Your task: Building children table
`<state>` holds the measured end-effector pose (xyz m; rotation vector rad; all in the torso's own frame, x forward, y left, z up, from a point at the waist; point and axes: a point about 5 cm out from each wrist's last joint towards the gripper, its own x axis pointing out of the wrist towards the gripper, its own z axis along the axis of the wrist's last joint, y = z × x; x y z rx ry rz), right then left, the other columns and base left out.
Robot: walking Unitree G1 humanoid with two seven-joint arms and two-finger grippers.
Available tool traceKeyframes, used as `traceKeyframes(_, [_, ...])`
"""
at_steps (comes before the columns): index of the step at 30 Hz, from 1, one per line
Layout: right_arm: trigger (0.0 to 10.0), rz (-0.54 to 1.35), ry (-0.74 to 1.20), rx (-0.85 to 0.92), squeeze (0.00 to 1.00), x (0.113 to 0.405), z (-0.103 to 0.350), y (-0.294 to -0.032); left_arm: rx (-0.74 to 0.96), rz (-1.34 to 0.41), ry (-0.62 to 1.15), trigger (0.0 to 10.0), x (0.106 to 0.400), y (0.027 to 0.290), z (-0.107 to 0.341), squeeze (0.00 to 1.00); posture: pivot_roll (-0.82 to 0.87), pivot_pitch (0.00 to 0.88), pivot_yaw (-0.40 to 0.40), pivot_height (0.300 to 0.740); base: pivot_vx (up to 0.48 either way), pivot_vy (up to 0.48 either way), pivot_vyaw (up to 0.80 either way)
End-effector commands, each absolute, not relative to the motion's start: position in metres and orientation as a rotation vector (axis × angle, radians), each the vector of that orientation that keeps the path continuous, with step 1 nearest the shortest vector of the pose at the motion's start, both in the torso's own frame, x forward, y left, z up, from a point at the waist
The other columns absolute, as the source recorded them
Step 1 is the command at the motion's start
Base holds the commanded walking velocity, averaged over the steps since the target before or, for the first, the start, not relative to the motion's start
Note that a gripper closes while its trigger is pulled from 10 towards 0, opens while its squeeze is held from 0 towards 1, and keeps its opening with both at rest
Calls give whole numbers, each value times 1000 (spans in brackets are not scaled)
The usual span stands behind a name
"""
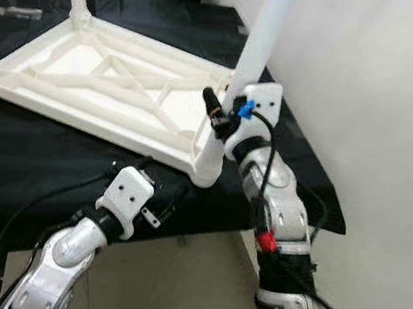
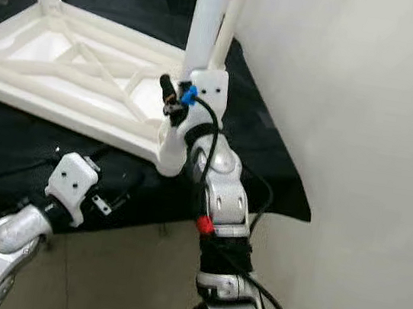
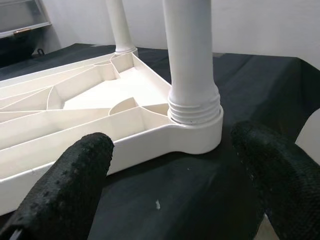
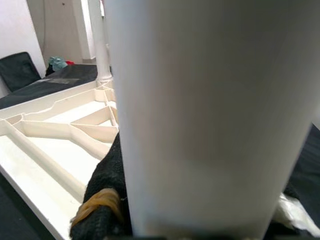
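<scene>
The left gripper (image 3: pixel 170 165) is hovering with fingers spread before the upturned tabletop (image 1: pixel 101 82), which is lying on a black cloth (image 1: pixel 27 168). Farther on, the right gripper (image 1: pixel 223 115) is apparently clasping the corner leg (image 1: pixel 260 35).

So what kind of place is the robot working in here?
Probably a room in a home: plain white walls, a pale floor, and a black cloth-covered surface holding an upside-down white plastic table. The right gripper grips a leg.
</scene>
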<state>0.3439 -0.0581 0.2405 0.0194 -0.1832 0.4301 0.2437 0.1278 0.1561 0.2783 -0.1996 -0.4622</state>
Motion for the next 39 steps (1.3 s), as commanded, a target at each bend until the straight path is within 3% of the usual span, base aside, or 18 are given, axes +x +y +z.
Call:
traceKeyframes(1, [0, 456, -112, 12, 0, 344, 227, -49, 290, -463, -194, 10000, 242, 127, 153, 0, 16, 80, -134, 740, 0, 0, 0])
traceKeyframes(2, [4157, 444, -113, 7, 0, 345, 230, -51, 290, -462, -195, 10000, 241, 127, 153, 0, 18, 87, -133, 740, 0, 0, 0])
traceKeyframes(3, [10000, 476, -125, 15, 0, 344, 234, -51, 289, -465, -196, 10000, 240, 127, 153, 0, 20, 105, -127, 740, 0, 0, 0])
traceKeyframes(5, [10000, 525, -134, 28, 0, 343, 237, -52, 287, -468, -196, 10000, 239, 126, 154, 0, 20, 108, -125, 740, 0, 0, 0])
traceKeyframes(6, [10000, 582, -156, 42, 518, 342, 240, -58, 285, -473, -198, 10000, 238, 126, 154, 0, 22, 120, -121, 740, 0, 0, 0])
traceKeyframes(7, [10000, 582, -156, 42, 518, 342, 240, -58, 285, -473, -198, 10000, 238, 126, 154, 0, 22, 120, -121, 740, 0, 0, 0])
traceKeyframes(8, [10000, 661, -182, 61, 1000, 343, 245, -64, 283, -478, -199, 10000, 236, 125, 154, 0, 25, 128, -117, 740, 0, 0, 0])
traceKeyframes(12, [10000, 750, -209, 43, 1000, 345, 251, -74, 281, -483, -199, 10000, 235, 124, 154, 0, 26, 133, -114, 740, 0, 0, 0])
traceKeyframes(15, [10000, 1003, -248, -89, 1000, 353, 267, -102, 280, -496, -194, 10000, 228, 123, 154, 0, 47, 157, -109, 740, 0, 0, 0])
traceKeyframes(21, [10000, 1129, -201, -133, 980, 358, 272, -116, 281, -497, -185, 10000, 220, 125, 155, 0, 74, 180, -104, 740, 0, 0, 0])
traceKeyframes(22, [10000, 1220, -149, -183, 12, 357, 269, -122, 282, -496, -181, 10000, 216, 125, 155, 0, 83, 190, -102, 740, 0, 0, 0])
traceKeyframes(31, [10000, 1287, -158, -128, 0, 368, 291, -145, 279, -486, -161, 10000, 203, 129, 156, 0, 96, 222, -97, 740, 0, 0, 0])
traceKeyframes(32, [3529, 1313, -174, -108, 0, 367, 297, -147, 276, -488, -160, 10000, 201, 128, 157, 0, 93, 231, -95, 740, 0, 0, 0])
traceKeyframes(33, [0, 1342, -184, -96, 0, 366, 301, -149, 273, -490, -159, 10000, 201, 128, 157, 0, 90, 235, -95, 740, 0, 0, 0])
traceKeyframes(39, [0, 1402, -191, -94, 0, 365, 306, -153, 266, -495, -158, 10000, 199, 126, 159, 0, 79, 240, -96, 740, 0, 0, 0])
